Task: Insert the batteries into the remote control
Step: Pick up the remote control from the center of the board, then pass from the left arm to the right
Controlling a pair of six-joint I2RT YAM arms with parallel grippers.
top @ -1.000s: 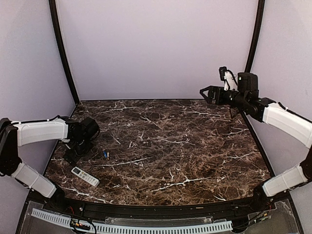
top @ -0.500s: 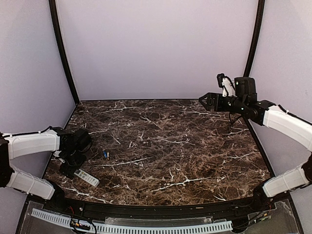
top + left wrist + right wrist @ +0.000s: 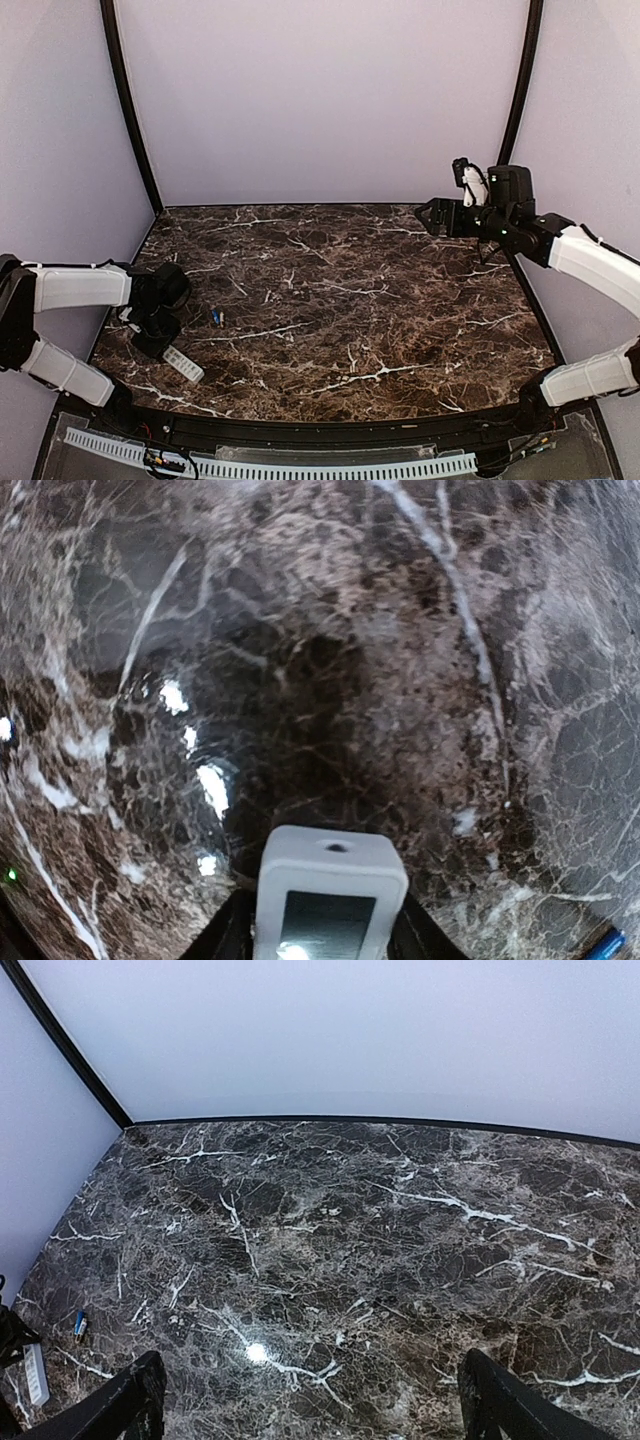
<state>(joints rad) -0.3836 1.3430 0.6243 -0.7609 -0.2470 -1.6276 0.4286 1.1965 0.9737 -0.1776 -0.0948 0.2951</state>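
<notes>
Two hands are on record. The left hand (image 3: 158, 335) is low over the left end of the remote control (image 3: 183, 364), which lies flat on the counter (image 3: 350, 300) at the near left. In the left wrist view its dark fingers (image 3: 225, 940) stand close against both long sides of the white body, but we cannot tell whether they are already clamped on it. The right hand (image 3: 432, 215) hangs high at the far right with its fingers spread wide and nothing between them. The batteries (image 3: 215, 317) lie just beyond and right of the remote, apart from it. We judge the remote to be light, rigid and smooth-sided, so it is liable to skate on the polished stone or pivot if taken at one end only. A grip across its narrow width nearer the middle would hold it steadier. We expect the batteries to be small, hard and prone to roll, and best pinched across the barrel. Against the frame a second ago, the left hand has come nearer and lower, from beyond the remote to over its end, hiding that end. The right hand has dropped slightly. The remote has turned slightly; the batteries have not shifted.
</notes>
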